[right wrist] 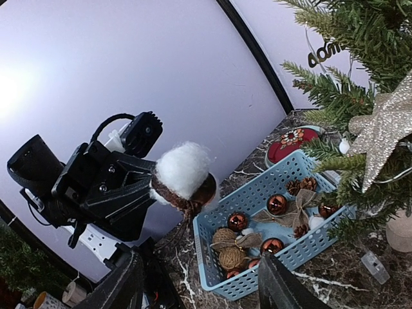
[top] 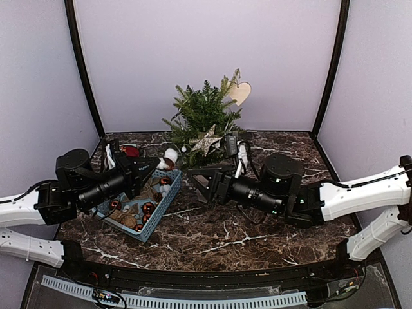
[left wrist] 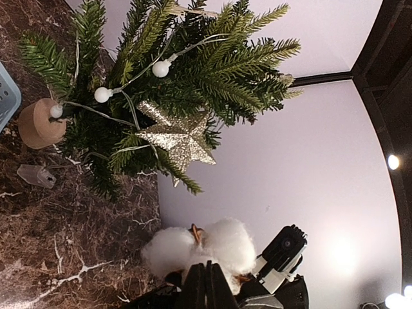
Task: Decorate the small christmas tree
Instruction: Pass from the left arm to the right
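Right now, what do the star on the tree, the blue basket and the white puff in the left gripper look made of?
Star: gold glitter over a stiff, probably plastic or card core; grainy sparkle.
Blue basket: moulded plastic, matt, lattice walls.
White puff: cotton or wool-like fibre, fuzzy edges, on a brown core I can't identify.

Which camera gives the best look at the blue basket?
The right wrist view: the blue basket shows almost whole, baubles and twine balls inside. From the top, the left arm covers part of it; the left wrist view catches only a corner.
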Controlling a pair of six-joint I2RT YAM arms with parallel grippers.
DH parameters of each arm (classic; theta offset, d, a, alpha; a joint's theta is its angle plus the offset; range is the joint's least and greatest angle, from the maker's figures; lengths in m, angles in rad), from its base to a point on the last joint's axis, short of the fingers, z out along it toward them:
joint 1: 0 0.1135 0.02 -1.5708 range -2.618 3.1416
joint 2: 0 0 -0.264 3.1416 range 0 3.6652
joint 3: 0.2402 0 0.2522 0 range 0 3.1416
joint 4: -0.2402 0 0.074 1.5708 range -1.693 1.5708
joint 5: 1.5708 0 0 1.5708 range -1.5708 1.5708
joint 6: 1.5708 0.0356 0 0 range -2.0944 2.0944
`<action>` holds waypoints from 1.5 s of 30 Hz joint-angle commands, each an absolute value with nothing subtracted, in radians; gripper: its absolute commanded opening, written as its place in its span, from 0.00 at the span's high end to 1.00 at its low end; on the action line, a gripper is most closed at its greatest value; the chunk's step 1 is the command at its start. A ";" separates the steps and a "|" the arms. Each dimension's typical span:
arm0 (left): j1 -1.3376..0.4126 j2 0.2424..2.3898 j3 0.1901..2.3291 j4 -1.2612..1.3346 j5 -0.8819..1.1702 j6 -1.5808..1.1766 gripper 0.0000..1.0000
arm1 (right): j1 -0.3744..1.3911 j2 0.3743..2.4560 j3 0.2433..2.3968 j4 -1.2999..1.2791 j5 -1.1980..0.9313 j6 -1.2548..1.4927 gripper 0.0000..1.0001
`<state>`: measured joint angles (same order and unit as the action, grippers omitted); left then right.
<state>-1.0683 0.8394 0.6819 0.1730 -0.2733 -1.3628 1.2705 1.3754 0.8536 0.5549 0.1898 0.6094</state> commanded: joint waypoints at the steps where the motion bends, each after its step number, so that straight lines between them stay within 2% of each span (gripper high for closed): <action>1: -1.088 0.844 0.663 0.277 -0.306 -1.402 1.00 | 1.279 1.431 0.920 0.664 0.144 0.628 0.40; 15: -1.110 0.834 0.660 0.276 -0.317 -1.397 1.00 | 1.276 1.530 1.010 0.709 0.098 0.620 0.62; 19: -1.111 0.830 0.660 0.278 -0.320 -1.396 1.00 | 1.269 1.542 1.024 0.692 0.100 0.618 0.74; 26: -1.112 0.823 0.657 0.275 -0.323 -1.397 1.00 | 1.264 1.558 1.027 0.686 0.096 0.633 0.86; 30: -1.112 0.818 0.657 0.270 -0.326 -1.394 1.00 | 1.261 1.559 1.028 0.683 0.105 0.635 1.00; 33: -1.113 0.814 0.659 0.265 -0.325 -1.364 1.00 | 1.261 1.538 1.023 0.677 0.118 0.626 1.00; 35: -1.112 0.812 0.673 0.245 -0.319 -1.334 0.84 | 1.260 1.506 1.013 0.654 0.140 0.611 1.00; 36: -1.112 0.812 0.682 0.232 -0.318 -1.324 0.71 | 1.261 1.478 1.007 0.632 0.154 0.603 1.00; 37: -1.112 0.813 0.701 0.198 -0.318 -1.299 0.65 | 1.261 1.453 1.004 0.603 0.174 0.587 1.00; 38: -1.111 0.815 0.712 0.182 -0.318 -1.284 0.54 | 1.261 1.423 1.001 0.571 0.191 0.575 1.00; 40: -1.110 0.823 0.748 0.125 -0.318 -1.245 0.39 | 1.261 1.358 0.992 0.489 0.241 0.558 1.00; 43: -1.099 0.838 0.799 0.042 -0.301 -1.186 0.26 | 1.258 1.248 0.990 0.323 0.345 0.534 1.00; 45: -1.065 0.846 0.808 0.021 -0.241 -1.167 0.23 | 1.244 1.185 1.000 0.169 0.415 0.527 1.00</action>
<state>-1.0988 0.8371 0.7570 0.1116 -0.3080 -1.2537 1.2606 1.3025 0.9882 0.3996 0.2520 0.5694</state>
